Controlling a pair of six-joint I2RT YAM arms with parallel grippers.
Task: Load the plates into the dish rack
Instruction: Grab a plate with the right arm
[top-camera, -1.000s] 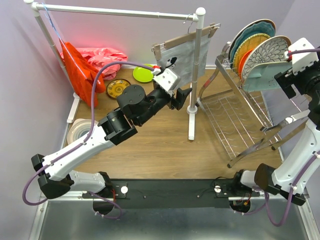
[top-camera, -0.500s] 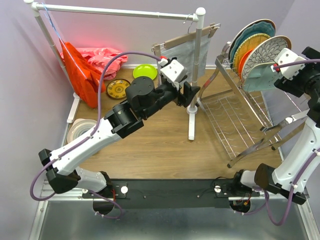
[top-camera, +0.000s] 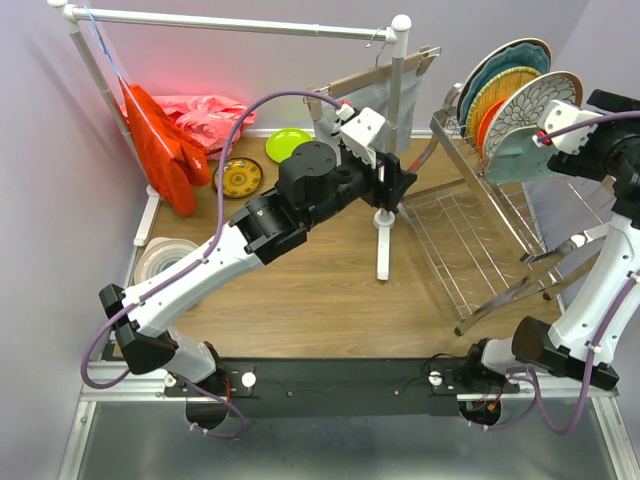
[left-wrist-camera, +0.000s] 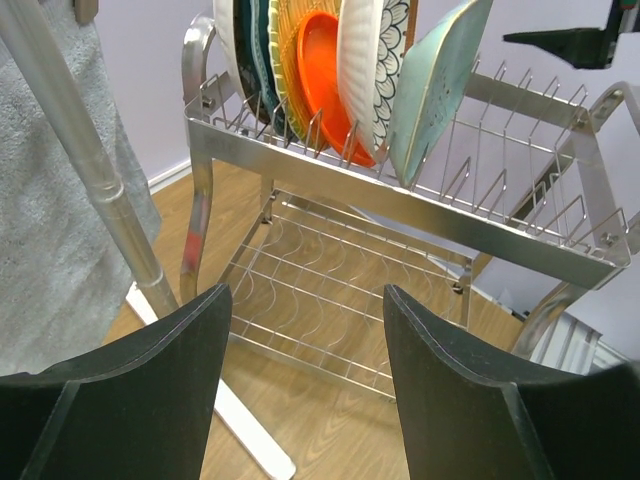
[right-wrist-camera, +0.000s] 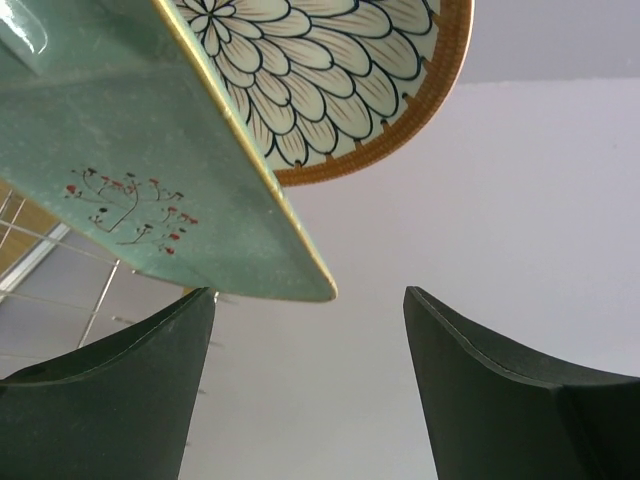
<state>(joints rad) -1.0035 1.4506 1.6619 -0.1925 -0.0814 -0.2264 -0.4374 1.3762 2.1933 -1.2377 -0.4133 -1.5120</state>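
The left pincer is held with its broad, matte black fingers wide apart and nothing clasped or touched between them; straight ahead of it, and apart from it, the dish rack is seen, made of shiny chrome tube with rows of thin upright wire tines and a wavy wire shelf below; in the upper tier ahead of this pincer the plates are stood on edge side by side: a teal scalloped plate, a woven yellow plate, a glossy orange plate, a white plate with a dark petal pattern and, tilted, the mint rectangular tray; just to the left of this pincer a grey, felt-like cloth is hung behind a smooth metal pole; well off to its left, on the wooden table, a lime green plate, a round yellow-brown patterned plate and a white ringed plate are laid flat. The right pincer is likewise spread, nothing being clamped; the gold-edged corner of the speckled mint tray is seen just above its gap, though contact cannot be judged; beyond it the brown woven-looking rim of the petal plate is seen.
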